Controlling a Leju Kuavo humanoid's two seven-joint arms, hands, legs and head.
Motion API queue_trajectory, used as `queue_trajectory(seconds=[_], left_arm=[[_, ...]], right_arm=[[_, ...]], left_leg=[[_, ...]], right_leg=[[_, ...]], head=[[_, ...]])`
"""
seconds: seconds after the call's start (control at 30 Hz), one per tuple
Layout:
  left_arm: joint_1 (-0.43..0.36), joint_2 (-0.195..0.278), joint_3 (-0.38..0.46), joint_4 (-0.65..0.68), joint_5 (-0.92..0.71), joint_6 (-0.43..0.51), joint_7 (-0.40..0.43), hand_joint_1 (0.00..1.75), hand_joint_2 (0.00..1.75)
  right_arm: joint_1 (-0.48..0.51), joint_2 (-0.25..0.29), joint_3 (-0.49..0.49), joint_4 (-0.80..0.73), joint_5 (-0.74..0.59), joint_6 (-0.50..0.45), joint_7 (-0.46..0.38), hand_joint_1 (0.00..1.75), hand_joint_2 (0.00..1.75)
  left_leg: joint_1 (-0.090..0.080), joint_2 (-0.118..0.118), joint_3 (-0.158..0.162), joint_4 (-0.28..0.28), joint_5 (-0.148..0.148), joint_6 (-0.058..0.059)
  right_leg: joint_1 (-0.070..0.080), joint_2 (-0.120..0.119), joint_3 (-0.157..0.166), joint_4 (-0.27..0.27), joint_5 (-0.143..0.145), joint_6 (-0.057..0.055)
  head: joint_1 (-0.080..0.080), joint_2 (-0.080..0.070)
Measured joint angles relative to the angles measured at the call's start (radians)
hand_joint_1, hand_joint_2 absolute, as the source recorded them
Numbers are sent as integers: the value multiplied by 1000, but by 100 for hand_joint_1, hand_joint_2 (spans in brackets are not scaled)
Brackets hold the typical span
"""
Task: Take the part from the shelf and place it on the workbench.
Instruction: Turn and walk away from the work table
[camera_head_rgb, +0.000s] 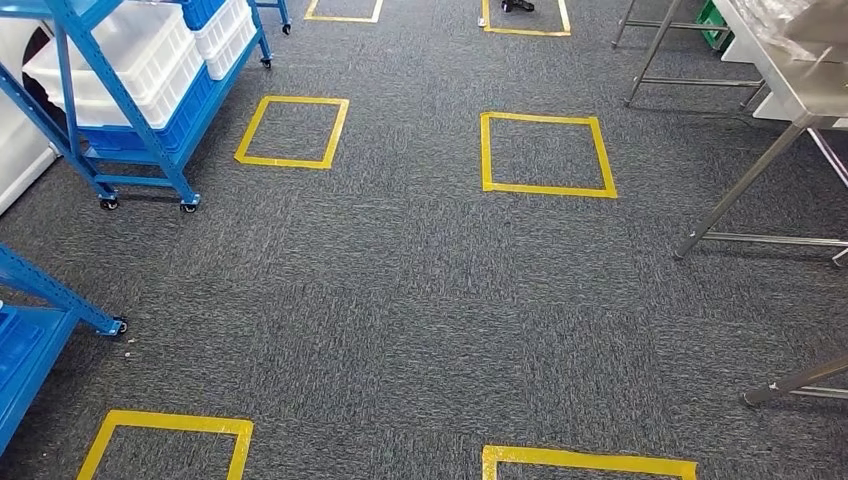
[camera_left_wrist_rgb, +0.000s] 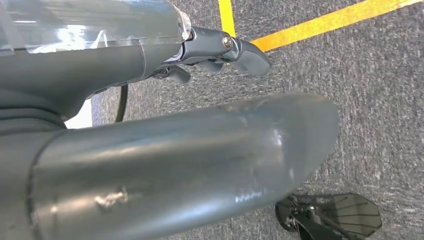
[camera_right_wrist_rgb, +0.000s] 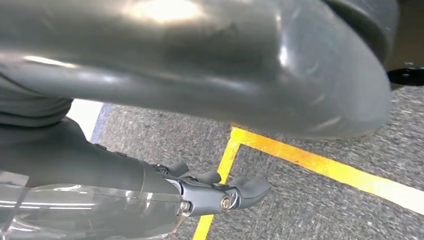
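A blue wheeled shelf (camera_head_rgb: 150, 140) stands at the far left and carries white bins (camera_head_rgb: 140, 50) over blue bins (camera_head_rgb: 190, 110); I cannot see what lies in them. The steel workbench (camera_head_rgb: 800, 85) stands at the far right on slanted legs. In the left wrist view my left hand (camera_left_wrist_rgb: 150, 130) hangs over the carpet, its fingers (camera_left_wrist_rgb: 245, 52) apart from the thick thumb, holding nothing. My right hand (camera_right_wrist_rgb: 175, 60) hangs the same way, fingers (camera_right_wrist_rgb: 245, 190) stretched out, holding nothing.
Grey carpet lies between shelf and bench, marked with yellow tape squares (camera_head_rgb: 545, 152). A second blue shelf frame (camera_head_rgb: 45, 290) juts in at the near left. Another steel table leg (camera_head_rgb: 790, 383) sits at the near right. A green crate (camera_head_rgb: 712, 20) lies behind the bench.
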Motion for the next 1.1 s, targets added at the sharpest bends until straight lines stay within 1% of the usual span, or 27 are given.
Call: queue_trajectory(seconds=[0.03, 0.1, 0.13, 0.17, 0.2, 0.23, 0.27, 0.3, 0.33, 0.37, 0.4, 0.43, 0.47, 0.5, 0.57, 0.6, 0.63, 0.67, 0.7, 0.73, 0.77, 0.83, 0.87, 0.9, 0.97, 1.03, 1.1], left_arm=[[-1, 0, -1, 0, 0, 0, 0, 0, 0], [-3, 0, -1, 0, 0, 0, 0, 0, 0], [-3, 0, -2, 0, 0, 0, 0, 0, 0], [-2, 0, -2, 0, 0, 0, -1, 0, 0], [-2, 0, -2, 0, 0, 0, -1, 0, 0], [-2, 0, -2, 0, 0, 0, -1, 0, 0], [-2, 0, -2, 0, 0, 0, -1, 0, 0], [-4, 0, -2, 0, 0, 0, -1, 0, 0], [-5, 0, -2, 0, 0, 0, -1, 0, 0], [-7, 0, -2, 0, 0, 0, 0, 0, 0], [-7, 0, -2, 0, 0, 0, 0, 0, 0], [-6, 0, -2, 0, 0, 0, 0, 0, 0], [-4, 0, -2, 0, 0, 0, 0, 0, 0], [-3, 0, -2, 0, 0, 0, 0, 0, 0], [-5, -2, -2, 0, 0, -1, 1, 0, 0], [-7, -3, -2, 0, 0, -1, 2, 0, 0], [-8, -4, -2, 0, 0, -1, 2, 0, 0], [-8, -4, -2, 0, 0, -1, 2, 0, 0], [-7, -4, -2, 0, 0, -1, 3, 0, 0], [-6, -4, -2, 0, 0, -1, 3, 0, 0], [-5, -4, -2, 0, 1, -1, 3, 0, 0], [-7, -4, -2, 0, 3, -1, 3, 0, 0], [-8, -4, -1, 0, 5, -1, 3, 0, 0], [-9, -4, -1, 0, 7, -1, 3, 0, 0], [-8, -5, 1, 0, 10, -1, 2, 0, 0], [-10, -6, 3, 0, 13, -1, 2, 0, 0], [-15, -6, 4, 0, 17, 0, 3, 0, 0]], right_arm=[[0, -1, 0, 2, 4, -4, 3, 0, 0], [1, -2, 0, 5, 7, -10, 11, 0, 0], [1, -2, 0, 7, 8, -11, 16, 0, 0], [1, -2, 0, 10, 8, -11, 21, 0, 0], [1, -2, 0, 12, 8, -12, 27, 0, 0], [0, -3, 0, 15, 8, -12, 33, 0, 0], [1, -3, 0, 18, 8, -13, 37, 0, 0], [1, -3, 1, 20, 8, -13, 41, 0, 0], [1, -4, 1, 22, 8, -14, 45, 0, 0], [1, -4, 1, 25, 8, -14, 48, 0, 0], [0, -5, 1, 27, 8, -15, 51, 0, 0], [-1, -5, 1, 29, 8, -17, 54, 0, 0], [-2, -5, 2, 31, 8, -19, 57, 0, 0], [-3, -5, 3, 33, 8, -22, 60, 0, 0], [-3, -6, 4, 37, 8, -28, 66, 0, 0], [-2, -6, 4, 40, 8, -29, 68, 0, 0], [-1, -6, 5, 42, 8, -29, 71, 0, 0], [-1, -7, 5, 44, 8, -29, 72, 0, 0], [-1, -8, 5, 45, 8, -29, 73, 0, 0], [-2, -9, 6, 47, 8, -29, 75, 0, 0], [-2, -9, 6, 49, 8, -30, 77, 0, 0], [-4, -10, 8, 53, 8, -32, 79, 0, 0], [-4, -11, 9, 55, 8, -34, 80, 0, 0], [-6, -12, 10, 57, 8, -36, 80, 0, 0], [-10, -16, 12, 61, 8, -42, 80, 0, 0], [-13, -21, 14, 64, 8, -46, 80, 0, 0], [-12, -28, 14, 69, 8, -47, 80, 0, 0]], left_leg=[[2, -2, 1, -6, 5, 6], [3, -9, -4, -10, 12, 10], [4, -14, -7, -10, 14, 9], [4, -21, -9, -9, 15, 7], [5, -29, -10, -9, 17, 5], [6, -39, -10, -8, 18, 2], [8, -49, -10, -7, 19, -1], [8, -60, -12, -5, 20, -7], [9, -70, -15, -4, 21, -14], [10, -79, -19, -4, 23, -22], [12, -89, -22, -6, 27, -31], [15, -98, -25, -9, 31, -40], [18, -97, -27, -8, 30, -46], [19, -83, -34, 5, 20, -49], [17, -37, -73, 91, -35, -49], [16, -20, -103, 159, -73, -49], [16, -14, -131, 226, -104, -50], [15, -11, -147, 271, -118, -50], [14, -9, -145, 279, -113, -49], [12, -5, -122, 245, -91, -46], [9, 6, -82, 178, -60, -40], [-2, 44, -11, 46, -17, -24], [-7, 56, 6, 10, -8, -18], [-11, 59, 8, -2, -8, -13], [-9, 40, 8, -10, 1, -6], [-3, 22, 12, -22, 12, 2], [0, 4, 11, -28, 20, 7]], right_leg=[[-3, 5, -16, 35, -26, 6], [-13, 12, -70, 154, -93, 16], [-18, 13, -96, 211, -116, 20], [-23, 14, -110, 242, -120, 23], [-28, 15, -106, 236, -104, 25], [-32, 19, -84, 192, -72, 27], [-37, 34, -49, 123, -34, 29], [-40, 59, -17, 56, -7, 30], [-40, 79, 5, 5, 9, 30], [-39, 93, 16, -21, 14, 28], [-34, 94, 17, -27, 12, 25], [-32, 83, 18, -30, 15, 18], [-30, 71, 19, -34, 19, 10], [-29, 59, 21, -39, 23, 0], [-25, 32, 21, -46, 27, -16], [-20, 19, 19, -46, 27, -21], [-15, 3, 18, -46, 26, -23], [-10, -11, 18, -45, 25, -25], [-5, -25, 18, -45, 24, -27], [-2, -37, 19, -44, 23, -28], [0, -49, 21, -43, 22, -28], [5, -68, 24, -39, 17, -25], [6, -76, 24, -37, 16, -22], [7, -84, 25, -36, 15, -18], [6, -96, 27, -36, 13, -10], [2, -65, 17, -7, -11, 3], [-8, -11, -28, 90, -69, 16]], head=[[2, 0], [4, 0], [4, 0], [4, 0], [4, 0], [4, 0], [4, 0], [4, 0], [4, 0], [4, 0], [3, 0], [3, 0], [3, 0], [2, 0], [-2, 0], [-4, 0], [-4, 0], [-4, 0], [-4, 0], [-4, 0], [-4, 0], [-4, 0], [-4, 0], [-3, 0], [-4, 0], [-1, 0], [2, 0]])
